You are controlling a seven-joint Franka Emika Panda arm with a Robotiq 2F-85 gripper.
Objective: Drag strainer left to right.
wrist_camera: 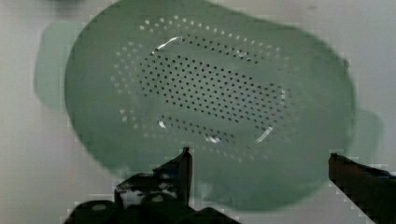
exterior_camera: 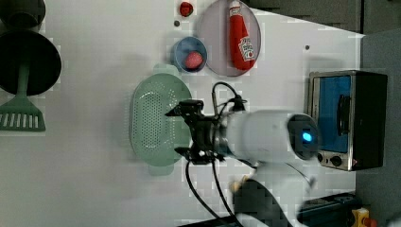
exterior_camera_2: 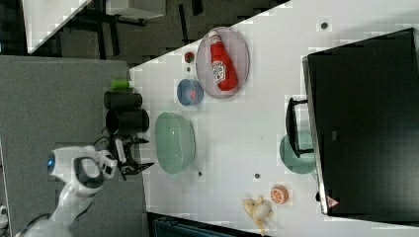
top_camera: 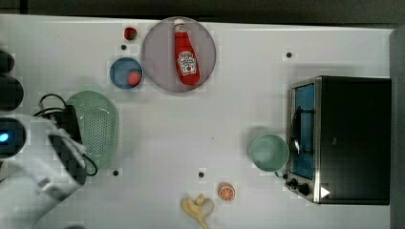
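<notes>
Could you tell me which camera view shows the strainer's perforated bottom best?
The wrist view: the strainer fills it and its holes are distinct. The left view shows the perforations smaller, with the gripper over one edge. In the top view the arm overlaps it; the right view shows its outline only.

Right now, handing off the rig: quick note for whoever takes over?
Gripper: open, holding nothing, fingers spread over one long edge of the strainer; they are not touching it.
Strainer: upright, nothing in it, at the top view's left side of the table, below the blue bowl in that view.
Done: approach only; no grip and no sign of a drag.
Left: get a hold on the rim, then drag it toward the top view's right. The mint cup and toaster oven sit at that end, so stop short of them.
</notes>
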